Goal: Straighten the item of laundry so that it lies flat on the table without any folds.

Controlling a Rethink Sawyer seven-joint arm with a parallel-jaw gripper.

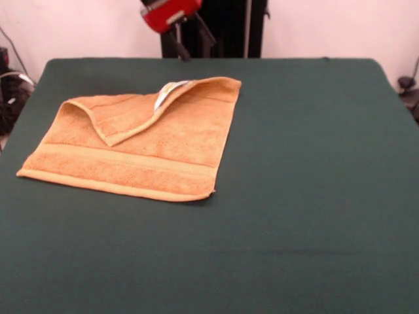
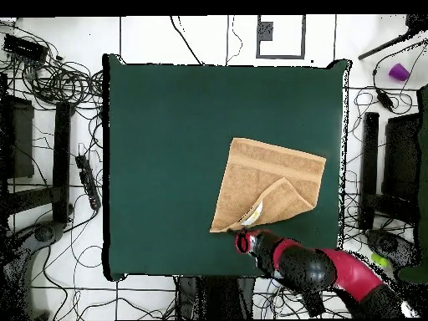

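- Towel lies on the green tabletop, in the front view left of centre and toward the robot's side.
- One far corner is folded back over the body, forming a triangular flap; the white label shows on that flap.
- A woven band runs along the towel's camera-side edge, which lies flat and straight.
- Overhead: the towel sits near the right-hand table edge, with its folded corner pointing away from the robot's edge.
- Open cloth is wide on the rest of the tabletop; nothing else rests on it.
- The red and black arm reaches over the robot-side edge, its pincer just beside the towel's nearest corner.
- The pincer is open.
- Cables and dark equipment crowd the floor around the table.
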